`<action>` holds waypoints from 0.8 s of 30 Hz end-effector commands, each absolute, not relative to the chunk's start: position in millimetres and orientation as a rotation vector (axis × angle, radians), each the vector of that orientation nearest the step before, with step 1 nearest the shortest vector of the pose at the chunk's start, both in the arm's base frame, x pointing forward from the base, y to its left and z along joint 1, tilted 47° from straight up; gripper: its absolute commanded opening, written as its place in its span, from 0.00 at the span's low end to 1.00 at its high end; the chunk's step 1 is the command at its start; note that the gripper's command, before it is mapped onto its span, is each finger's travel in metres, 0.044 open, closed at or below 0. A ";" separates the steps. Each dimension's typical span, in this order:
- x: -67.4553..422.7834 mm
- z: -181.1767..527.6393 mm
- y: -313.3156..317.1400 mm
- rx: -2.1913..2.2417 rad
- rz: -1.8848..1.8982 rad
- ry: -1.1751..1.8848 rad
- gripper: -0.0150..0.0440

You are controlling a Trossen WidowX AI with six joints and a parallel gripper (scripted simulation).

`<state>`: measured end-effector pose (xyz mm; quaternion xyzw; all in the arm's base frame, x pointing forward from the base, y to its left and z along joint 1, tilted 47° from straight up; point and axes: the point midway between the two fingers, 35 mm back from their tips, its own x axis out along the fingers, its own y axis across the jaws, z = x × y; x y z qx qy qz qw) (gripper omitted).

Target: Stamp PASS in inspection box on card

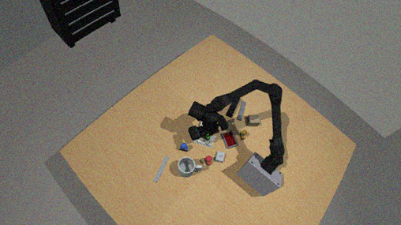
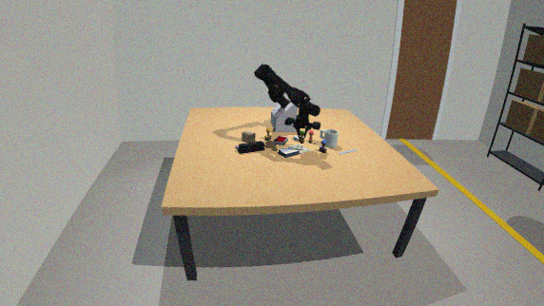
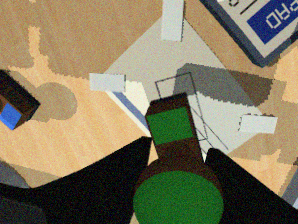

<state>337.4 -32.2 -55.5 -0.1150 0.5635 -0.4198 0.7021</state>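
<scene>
From the top view the arm reaches from its grey base (image 1: 251, 178) across the wooden table (image 1: 130, 146), with the gripper (image 1: 207, 135) over the white card (image 1: 205, 142). A bit of green shows there, the PASS stamp (image 1: 207, 136). The red ink pad (image 1: 229, 139) sits just beside the card. Also scattered around: a blue-knobbed stamp (image 1: 184, 146), a red-knobbed stamp (image 1: 207, 159), a yellow-knobbed one (image 1: 243, 134), a grey mug (image 1: 186, 166) and a metal ruler (image 1: 161, 169).

The exterior view shows the same cluster mid-table, gripper (image 2: 301, 134) pointing down near the card (image 2: 291, 150), mug (image 2: 330, 137) off to the side (stuff is tiny here, hard to read detail).

The wrist view is the good one: the two black fingers are clamped on the PASS stamp (image 3: 174, 163), green knob towards the camera, dark body with a green band, held above the card (image 3: 149, 70). The stamp's lower end overlaps the thin outlined inspection box (image 3: 174, 86); contact can't be told. A blue-and-white labelled pad case lies at the top right
</scene>
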 end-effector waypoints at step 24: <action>336.4 -67.8 -45.9 -0.267 -0.933 1.254 0.25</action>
